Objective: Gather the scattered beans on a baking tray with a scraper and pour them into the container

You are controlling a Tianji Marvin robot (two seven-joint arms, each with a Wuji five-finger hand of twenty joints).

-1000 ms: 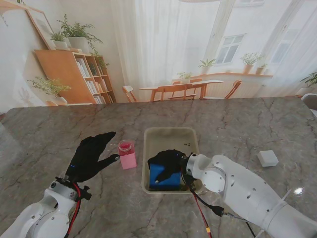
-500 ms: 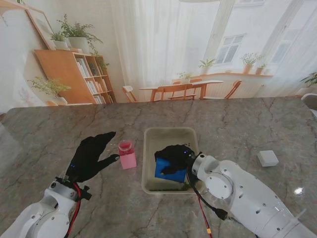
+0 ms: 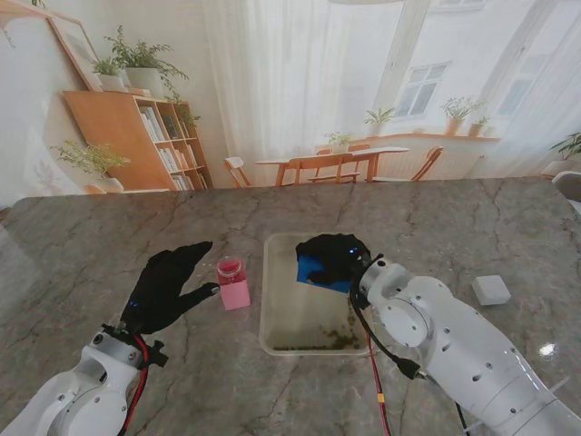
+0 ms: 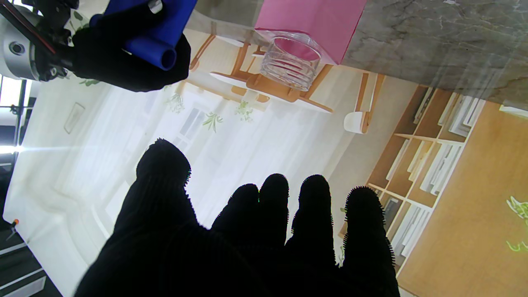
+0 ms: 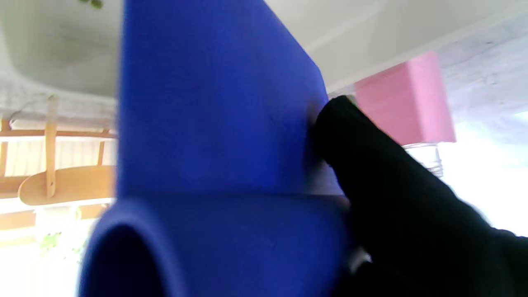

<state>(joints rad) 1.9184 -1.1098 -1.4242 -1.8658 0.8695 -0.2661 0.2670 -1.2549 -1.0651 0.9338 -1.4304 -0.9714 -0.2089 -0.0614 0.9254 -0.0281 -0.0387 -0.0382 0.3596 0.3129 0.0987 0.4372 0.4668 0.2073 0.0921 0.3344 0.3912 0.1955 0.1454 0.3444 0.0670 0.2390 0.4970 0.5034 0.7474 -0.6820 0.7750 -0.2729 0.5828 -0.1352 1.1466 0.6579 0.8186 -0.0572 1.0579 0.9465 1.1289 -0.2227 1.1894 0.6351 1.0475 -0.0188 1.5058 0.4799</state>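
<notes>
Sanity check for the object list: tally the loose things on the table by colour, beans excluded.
Blue: 1, the scraper held in the right hand
Pink: 1, the container
Beige: 1, the baking tray
White: 1, the block
Total: 4

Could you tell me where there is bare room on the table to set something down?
The marble is bare between the baking tray and the white block, and all along the far edge. It is crowded between the left hand and the tray, where the pink container stands.
</notes>
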